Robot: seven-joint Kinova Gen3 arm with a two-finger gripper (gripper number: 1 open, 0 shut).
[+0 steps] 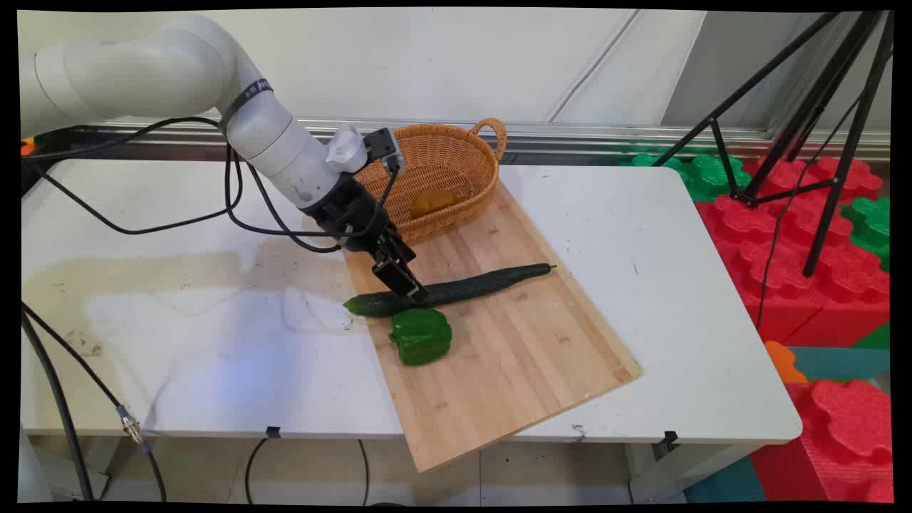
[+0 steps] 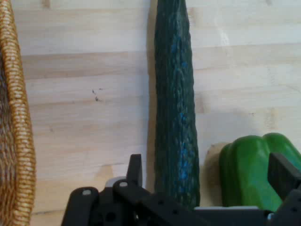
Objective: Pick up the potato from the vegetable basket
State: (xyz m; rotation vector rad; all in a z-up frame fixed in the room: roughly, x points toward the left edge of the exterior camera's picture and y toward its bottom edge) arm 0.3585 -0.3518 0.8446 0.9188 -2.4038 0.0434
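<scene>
You are looking at the gripper sitting low over the thick end of a long dark cucumber, which is lying across a wooden cutting board on the white table. In the hand view the fingers are standing wide apart: one finger is showing on the basket side of the cucumber, the other finger is overlapping the right part of a green bell pepper, so only the cucumber is clearly lying between them. You cannot tell whether either finger is touching anything; the gripper is not closing on anything.

The green bell pepper is resting on the board just beside the cucumber, on the near side, close to its blunt end. That blunt end is overhanging the board's left edge slightly.

A woven wicker basket with a loop handle is sitting at the board's far corner, holding a yellowish-brown object you cannot identify. Its rim is showing at the hand view's left edge. A black tripod is standing to the right, over red and green foam blocks.
</scene>
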